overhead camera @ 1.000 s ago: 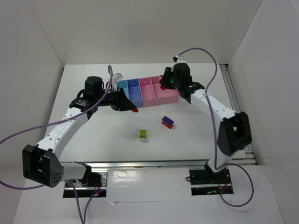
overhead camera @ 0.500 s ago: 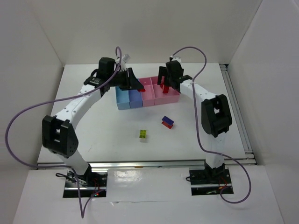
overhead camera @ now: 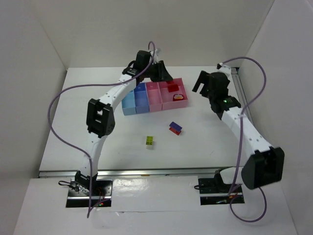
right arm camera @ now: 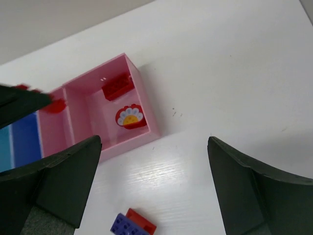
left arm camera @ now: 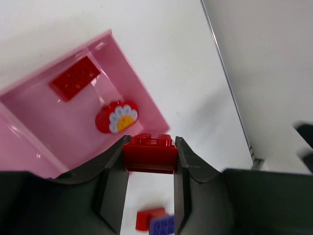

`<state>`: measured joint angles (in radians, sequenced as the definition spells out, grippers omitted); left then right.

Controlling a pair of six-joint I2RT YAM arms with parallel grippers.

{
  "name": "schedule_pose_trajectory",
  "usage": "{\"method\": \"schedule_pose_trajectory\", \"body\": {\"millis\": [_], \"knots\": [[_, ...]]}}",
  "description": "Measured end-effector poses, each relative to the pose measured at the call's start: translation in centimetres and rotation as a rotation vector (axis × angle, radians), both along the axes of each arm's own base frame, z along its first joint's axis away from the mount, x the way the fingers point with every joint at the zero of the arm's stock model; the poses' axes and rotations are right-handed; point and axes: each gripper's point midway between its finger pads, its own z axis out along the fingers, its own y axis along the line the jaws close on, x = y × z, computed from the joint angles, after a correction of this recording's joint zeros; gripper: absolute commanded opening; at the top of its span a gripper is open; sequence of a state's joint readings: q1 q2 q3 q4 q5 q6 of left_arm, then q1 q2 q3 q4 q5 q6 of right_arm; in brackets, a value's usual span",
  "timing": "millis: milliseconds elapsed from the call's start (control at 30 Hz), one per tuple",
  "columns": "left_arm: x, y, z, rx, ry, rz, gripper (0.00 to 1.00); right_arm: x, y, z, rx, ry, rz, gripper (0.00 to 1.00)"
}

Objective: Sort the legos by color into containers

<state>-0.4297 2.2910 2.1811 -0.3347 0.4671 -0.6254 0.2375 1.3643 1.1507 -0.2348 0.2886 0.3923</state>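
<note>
Red brick (left arm camera: pixel 149 155) pinched between left gripper (left arm camera: pixel 150 147) fingers, over the edge of the wide pink bin (left arm camera: pixel 142 98). In that bin: second red brick (left arm camera: pixel 74 78) and red piece with daisy print (left arm camera: pixel 116 117), slightly apart. Right gripper (right arm camera: pixel 152 147) spread wide, nothing in it, off to the right of the bin row. Blue-and-red stack (overhead camera: pixel 175 128) and yellow-green brick (overhead camera: pixel 149 141) loose on table (overhead camera: pixel 210 137), near each other, in front of the bins (overhead camera: pixel 134 104).

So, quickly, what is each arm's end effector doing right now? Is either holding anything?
The left end effector is closed on a red lego.
The right end effector is open, holding nothing.
</note>
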Motion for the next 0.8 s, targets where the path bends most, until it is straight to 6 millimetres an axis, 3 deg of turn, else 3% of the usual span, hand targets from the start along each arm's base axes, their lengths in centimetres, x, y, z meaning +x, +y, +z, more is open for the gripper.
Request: {"method": "schedule_pose_trajectory", "body": {"millis": [100, 267, 433, 500, 600, 700, 800], "knots": [[2.3, -1.5, -1.6, -0.001, -0.009, 0.021, 1.00, -2.7, -1.0, 2.0, 0.028, -0.057, -0.024, 0.96], [2.0, -1.7, -5.3, 0.039, 0.081, 0.039, 1.00, -4.8, -1.1, 1.9, 0.050, -0.044, -0.010, 0.97], [-0.6, -0.2, -5.5, 0.090, 0.113, 0.034, 1.00, -6.8, 0.0, -2.6, 0.056, 0.082, 0.064, 0.94], [-2.7, 1.0, -4.2, 0.120, 0.110, 0.032, 0.99, -8.0, 0.9, -4.8, 0.051, 0.147, 0.105, 0.93], [-6.5, 2.9, 0.2, 0.143, 0.046, 0.040, 0.97, -9.7, 3.8, -7.5, 0.038, 0.231, 0.209, 0.93], [-10.8, 5.3, 5.9, 0.140, -0.075, 0.070, 0.96, -11.9, 9.0, -9.7, 0.016, 0.301, 0.357, 0.94], [-14.7, 8.4, 9.9, 0.145, -0.182, 0.137, 0.93, -15.1, 14.1, -11.1, 0.001, 0.345, 0.472, 0.94]]}}
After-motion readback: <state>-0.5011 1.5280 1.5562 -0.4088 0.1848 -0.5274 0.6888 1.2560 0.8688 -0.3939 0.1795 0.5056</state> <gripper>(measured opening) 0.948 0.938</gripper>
